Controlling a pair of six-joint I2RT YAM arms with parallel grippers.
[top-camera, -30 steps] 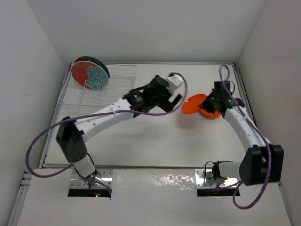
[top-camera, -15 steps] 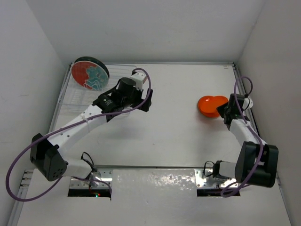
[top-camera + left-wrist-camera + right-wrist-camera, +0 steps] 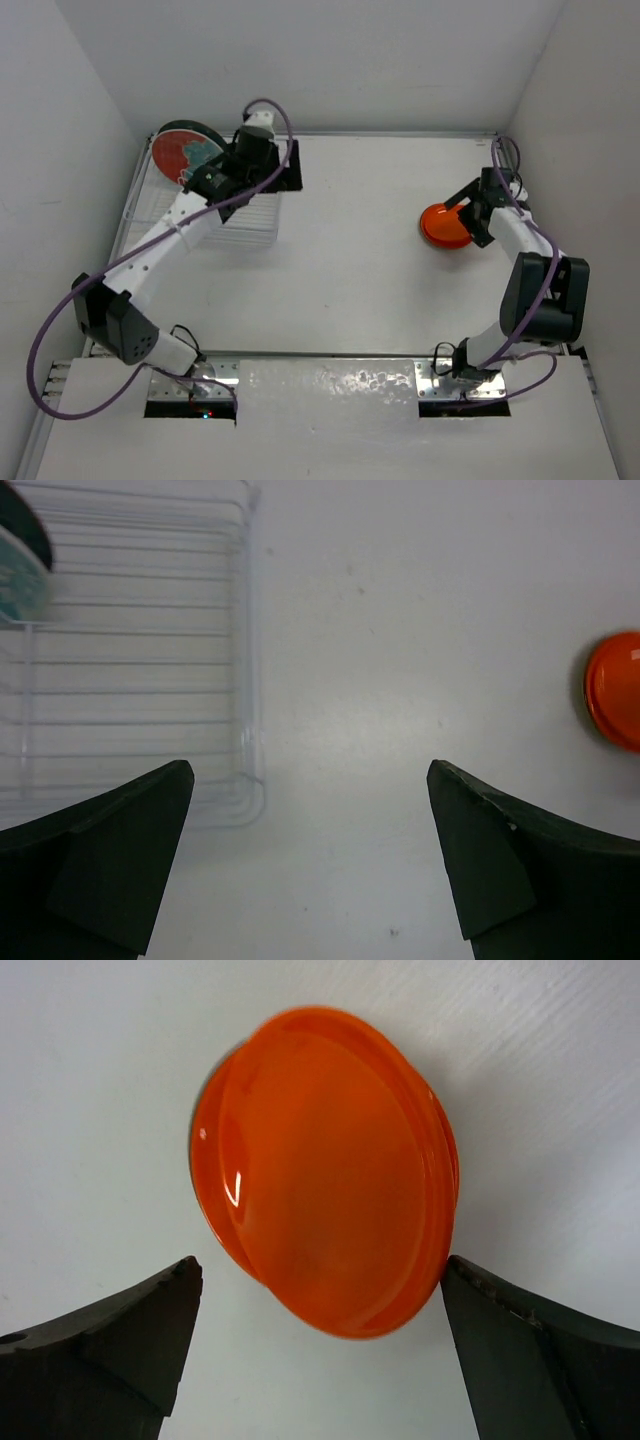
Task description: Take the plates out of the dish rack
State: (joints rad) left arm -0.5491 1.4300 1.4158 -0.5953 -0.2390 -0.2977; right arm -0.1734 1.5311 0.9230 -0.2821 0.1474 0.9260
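Observation:
The dish rack (image 3: 252, 215) of thin clear wires sits at the far left (image 3: 130, 680). At its far left end a red and teal plate (image 3: 188, 160) stands upright, with a dark teal plate (image 3: 172, 129) right behind it. My left gripper (image 3: 288, 166) hovers open over the rack's right end, nothing between its fingers (image 3: 310, 772). An orange plate (image 3: 443, 224) lies on top of another on the table at the right (image 3: 320, 1160) (image 3: 615, 690). My right gripper (image 3: 472, 214) stands open, its jaws spread either side of the plate's near edge (image 3: 322, 1263) without gripping it.
White walls close in the table on the left, back and right. The right wall is close behind the right arm. Purple cables loop off both arms.
My right gripper has opened and let go of the orange plate, which now lies on another orange plate. My left arm has swung from mid-table back to the rack.

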